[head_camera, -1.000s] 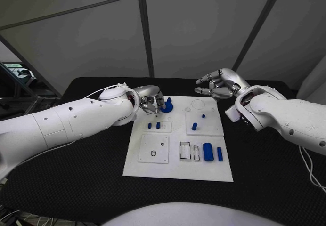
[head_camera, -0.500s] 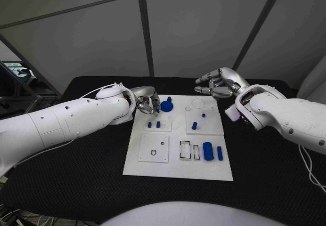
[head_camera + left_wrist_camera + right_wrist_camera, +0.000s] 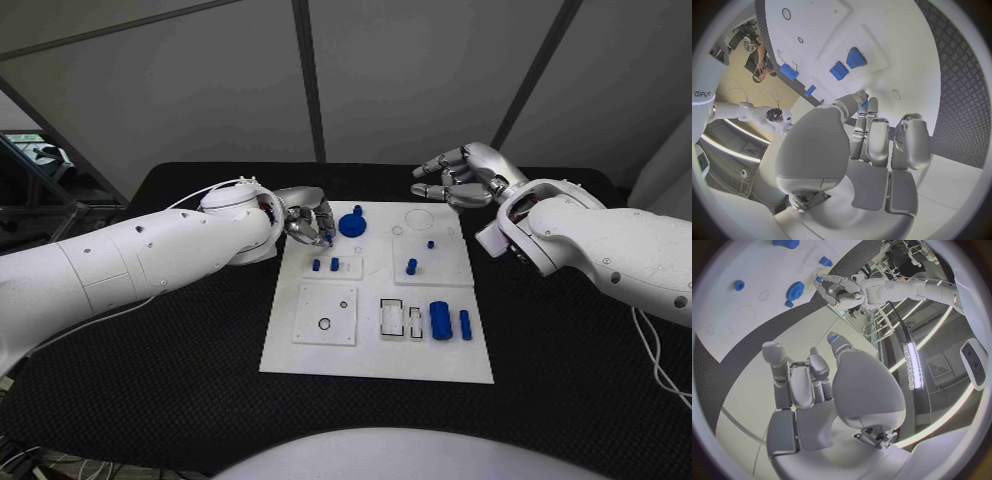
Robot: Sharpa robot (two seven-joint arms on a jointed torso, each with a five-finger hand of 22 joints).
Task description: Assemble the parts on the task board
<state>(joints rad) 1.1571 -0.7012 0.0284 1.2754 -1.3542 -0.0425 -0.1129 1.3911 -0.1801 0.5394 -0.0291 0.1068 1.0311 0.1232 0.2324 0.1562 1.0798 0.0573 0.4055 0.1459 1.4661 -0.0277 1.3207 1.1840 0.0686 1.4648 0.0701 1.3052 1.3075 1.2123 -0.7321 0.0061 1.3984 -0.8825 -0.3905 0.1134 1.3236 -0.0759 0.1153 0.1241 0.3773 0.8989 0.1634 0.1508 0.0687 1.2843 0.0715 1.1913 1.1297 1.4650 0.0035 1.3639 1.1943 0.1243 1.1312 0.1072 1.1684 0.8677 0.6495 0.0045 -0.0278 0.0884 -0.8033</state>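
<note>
Left robot hand (image 3: 306,222) w/ fingers curled, small blue peg held at fingertips; blue gear part (image 3: 352,225) just beside its fingertips on task board (image 3: 378,352). Right robot hand (image 3: 459,178) released, fingers apart, beyond board's far edge, above worktop (image 3: 173,360).

A black surface (image 3: 173,380) with a fine textured weave stands before pale grey wall panels (image 3: 418,70) split by dark seams

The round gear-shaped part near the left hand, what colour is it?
Blue; the round gear-shaped part shows best in the head view.
</note>
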